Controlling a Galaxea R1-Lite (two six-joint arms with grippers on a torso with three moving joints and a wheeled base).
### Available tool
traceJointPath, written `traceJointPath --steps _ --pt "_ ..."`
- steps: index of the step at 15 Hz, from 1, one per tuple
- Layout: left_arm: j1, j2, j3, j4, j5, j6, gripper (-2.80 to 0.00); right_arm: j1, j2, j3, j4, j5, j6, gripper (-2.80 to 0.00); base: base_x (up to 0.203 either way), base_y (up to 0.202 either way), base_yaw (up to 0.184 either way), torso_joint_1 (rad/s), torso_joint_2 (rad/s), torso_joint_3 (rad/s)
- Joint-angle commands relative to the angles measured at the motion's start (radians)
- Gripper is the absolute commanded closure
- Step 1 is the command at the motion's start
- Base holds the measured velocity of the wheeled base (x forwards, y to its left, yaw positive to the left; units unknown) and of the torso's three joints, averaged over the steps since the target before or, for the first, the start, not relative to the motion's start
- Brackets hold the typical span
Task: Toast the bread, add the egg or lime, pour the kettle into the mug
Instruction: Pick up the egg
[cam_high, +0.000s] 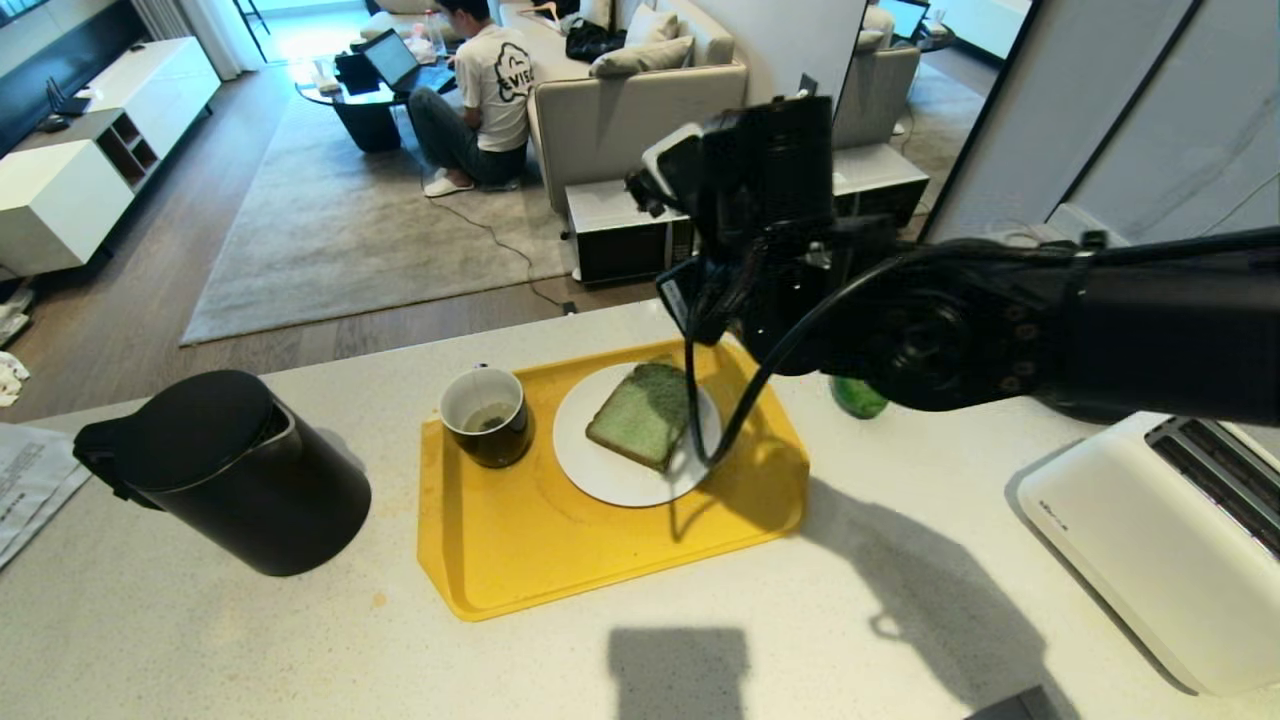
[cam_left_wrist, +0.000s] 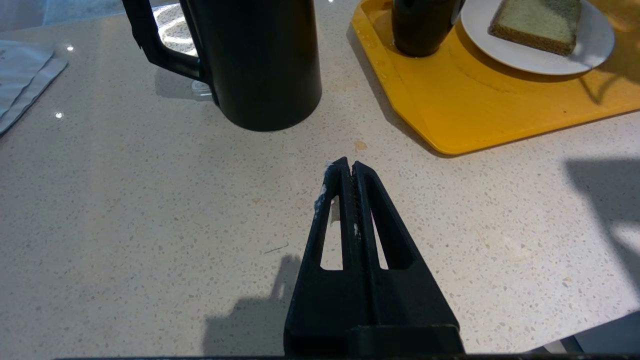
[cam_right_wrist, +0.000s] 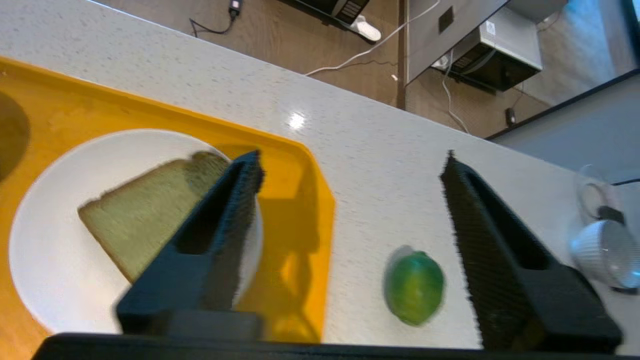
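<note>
Sweeping my right gripper (cam_right_wrist: 350, 200), jaws spread and empty, above the round glossy green lime (cam_right_wrist: 414, 287) on the speckled counter (cam_right_wrist: 375, 165); the greenish bread slice (cam_right_wrist: 145, 215) waits on its white plate (cam_right_wrist: 45, 270).

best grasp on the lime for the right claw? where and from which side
Across the lime's middle, probably from straight above: it lies alone on the counter just off the yellow tray, nothing touching it. Right claw passes open above, fingers wider than the fruit.
</note>
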Motion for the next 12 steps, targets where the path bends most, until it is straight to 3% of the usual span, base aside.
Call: traceJointPath --steps 1,7,12 --pt "0.0 0.001 -0.001 -0.001 0.001 0.0 0.0 -0.004 -0.203 0.116 0.024 -0.004 -0.02 0.0 0.0 0.0 0.0 0.0 0.0 0.0" --pt "0.0 0.001 0.0 -0.001 0.001 0.0 0.0 -0.133 -0.509 0.201 0.26 -0.017 -0.031 0.0 0.0 0.0 0.0 0.0 0.0 0.0" --pt "0.0 0.001 0.0 -0.001 0.001 0.0 0.0 -0.36 -0.811 0.362 0.444 0.033 -0.028 0.0 0.0 0.0 0.0 0.0 0.0 0.0"
